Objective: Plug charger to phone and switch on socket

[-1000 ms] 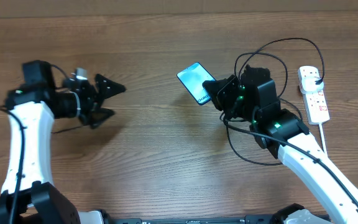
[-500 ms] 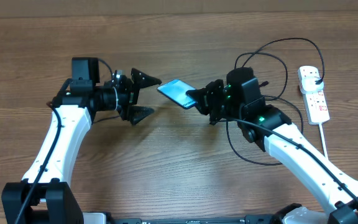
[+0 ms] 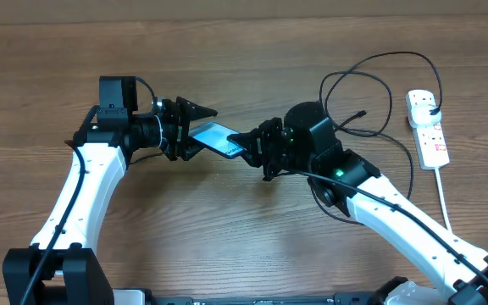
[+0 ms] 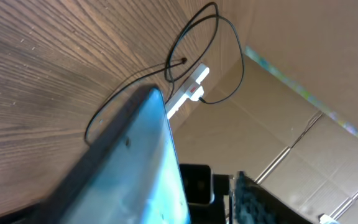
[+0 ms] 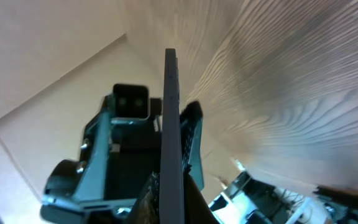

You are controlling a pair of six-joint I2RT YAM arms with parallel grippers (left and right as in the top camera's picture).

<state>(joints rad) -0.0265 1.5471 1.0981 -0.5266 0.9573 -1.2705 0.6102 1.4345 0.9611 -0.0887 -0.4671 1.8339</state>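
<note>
The phone (image 3: 213, 135), with its light blue screen, is held off the table between the two arms. My right gripper (image 3: 246, 147) is shut on its right end; in the right wrist view the phone (image 5: 171, 118) shows edge-on, clamped in the jaws (image 5: 173, 202). My left gripper (image 3: 195, 130) is open, with its fingers above and below the phone's left end. The screen (image 4: 143, 174) fills the lower middle of the left wrist view. The charger's black cable (image 3: 378, 76) loops on the table at the right, its connector (image 3: 361, 113) free and its plug in the white socket (image 3: 429, 135).
The socket's thick white cord (image 3: 444, 199) runs toward the front right edge. The cable loops pass under and behind my right arm. In the left wrist view the socket (image 4: 188, 93) and cable (image 4: 197, 37) lie far beyond the phone. The table is brown wood.
My right gripper has carried the phone further left. My left arm has swung in from the far left, and its open fingers now straddle the phone's left end.
</note>
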